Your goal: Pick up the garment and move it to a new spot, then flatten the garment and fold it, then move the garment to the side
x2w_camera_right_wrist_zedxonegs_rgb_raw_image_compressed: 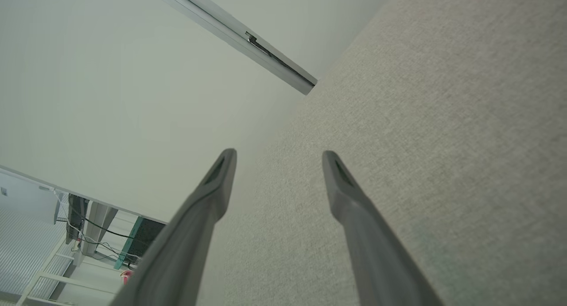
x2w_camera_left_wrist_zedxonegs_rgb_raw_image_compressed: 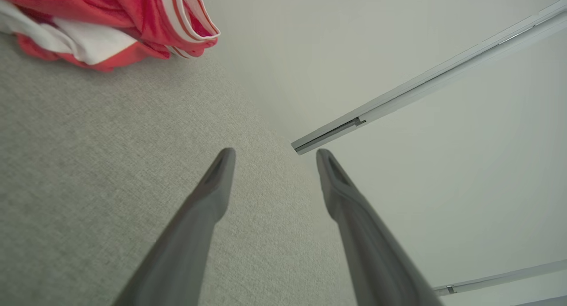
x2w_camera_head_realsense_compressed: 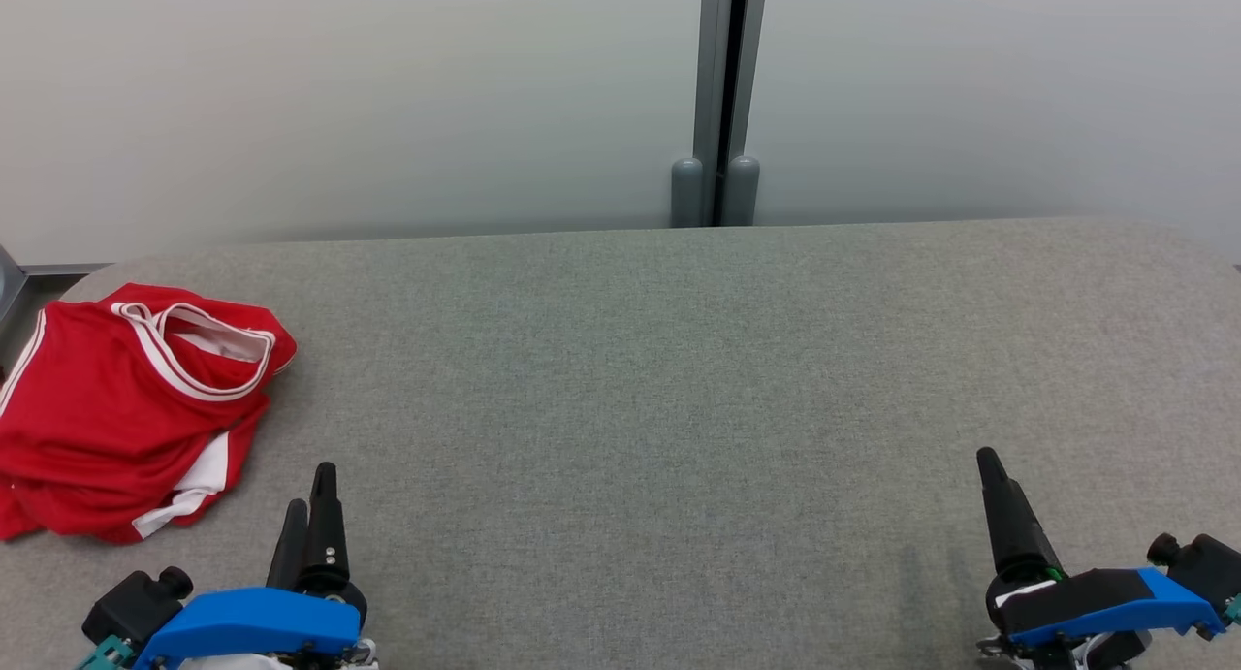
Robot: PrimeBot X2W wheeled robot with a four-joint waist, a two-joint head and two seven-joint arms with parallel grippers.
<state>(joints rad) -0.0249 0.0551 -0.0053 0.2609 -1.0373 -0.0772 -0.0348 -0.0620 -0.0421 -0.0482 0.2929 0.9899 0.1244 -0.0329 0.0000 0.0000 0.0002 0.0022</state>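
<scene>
Seemingly either done or not begun, with the red garment [x2w_camera_head_realsense_compressed: 126,408] bunched, loosely folded at best, at the left edge of the bench [x2w_camera_head_realsense_compressed: 679,408] and left fingers [x2w_camera_left_wrist_zedxonegs_rgb_raw_image_compressed: 212,186] and right fingers [x2w_camera_right_wrist_zedxonegs_rgb_raw_image_compressed: 347,195] spread apart, empty.

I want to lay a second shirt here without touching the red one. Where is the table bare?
Bare: the grey table from the red garment across to its right edge, and from the wall-side edge forward to the left end effector and right end effector. Crowded: the left end, where the garment lies bunched close to the left end effector.
</scene>
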